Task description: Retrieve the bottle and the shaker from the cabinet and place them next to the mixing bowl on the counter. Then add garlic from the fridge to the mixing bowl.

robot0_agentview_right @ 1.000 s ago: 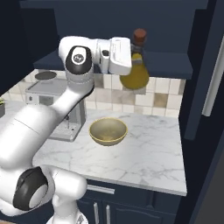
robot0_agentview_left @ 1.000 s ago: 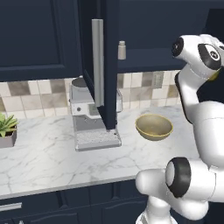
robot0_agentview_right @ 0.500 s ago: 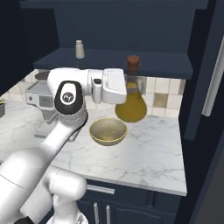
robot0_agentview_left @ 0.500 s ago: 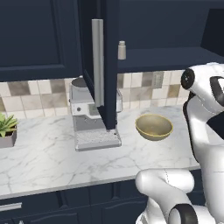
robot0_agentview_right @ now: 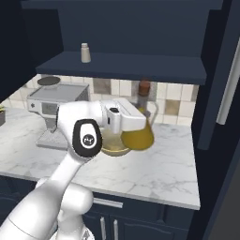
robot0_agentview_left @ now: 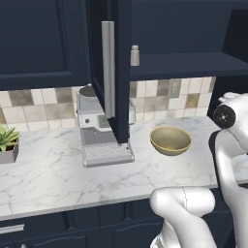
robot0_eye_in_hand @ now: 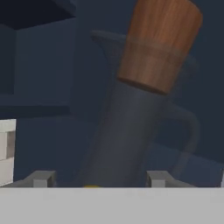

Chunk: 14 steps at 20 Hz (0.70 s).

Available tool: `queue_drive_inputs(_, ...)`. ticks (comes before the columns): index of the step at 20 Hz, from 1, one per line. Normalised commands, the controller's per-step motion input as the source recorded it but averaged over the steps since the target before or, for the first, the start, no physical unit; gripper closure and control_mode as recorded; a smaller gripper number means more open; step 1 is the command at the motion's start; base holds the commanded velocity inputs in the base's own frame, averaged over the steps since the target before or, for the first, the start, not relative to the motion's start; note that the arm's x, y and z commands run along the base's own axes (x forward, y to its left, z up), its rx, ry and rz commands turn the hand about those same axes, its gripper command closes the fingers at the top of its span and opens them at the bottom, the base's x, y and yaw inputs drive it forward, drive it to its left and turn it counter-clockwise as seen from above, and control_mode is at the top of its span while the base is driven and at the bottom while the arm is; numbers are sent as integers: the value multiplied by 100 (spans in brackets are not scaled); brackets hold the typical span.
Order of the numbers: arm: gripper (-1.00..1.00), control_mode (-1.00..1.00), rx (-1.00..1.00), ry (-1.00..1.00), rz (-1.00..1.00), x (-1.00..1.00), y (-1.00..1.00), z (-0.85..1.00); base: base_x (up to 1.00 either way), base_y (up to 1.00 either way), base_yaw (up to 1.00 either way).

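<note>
The bottle (robot0_agentview_right: 139, 129) has come down beside the mixing bowl (robot0_agentview_left: 170, 140).

The mixing bowl (robot0_agentview_left: 170, 140) sits on the tabletop (robot0_agentview_left: 58, 177) toward its rear edge, right of the coffee machine (robot0_agentview_left: 99, 131), which stands against the rear wall. A potted plant (robot0_agentview_left: 8, 143) occupies the tabletop's left end. The shaker (robot0_agentview_left: 135, 55) stands on the open shelf of the cabinet (robot0_agentview_left: 116, 72), above and left of the bowl. The bottle (robot0_agentview_right: 138, 131) hangs upright in the gripper (robot0_agentview_right: 133, 123) just right of the bowl, above the tabletop.
</note>
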Motion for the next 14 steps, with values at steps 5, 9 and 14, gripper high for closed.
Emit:
queue_drive_inputs(5, 100, -100, 0, 15, 18, 37, 0, -47, 0, 0, 0)
queue_drive_inputs(9, 100, -100, 0, 2, 24, 59, 0, -33, 0, 0, 0)
queue_drive_inputs(14, 100, -100, 0, 0, 27, 58, 0, -41, 0, 0, 0)
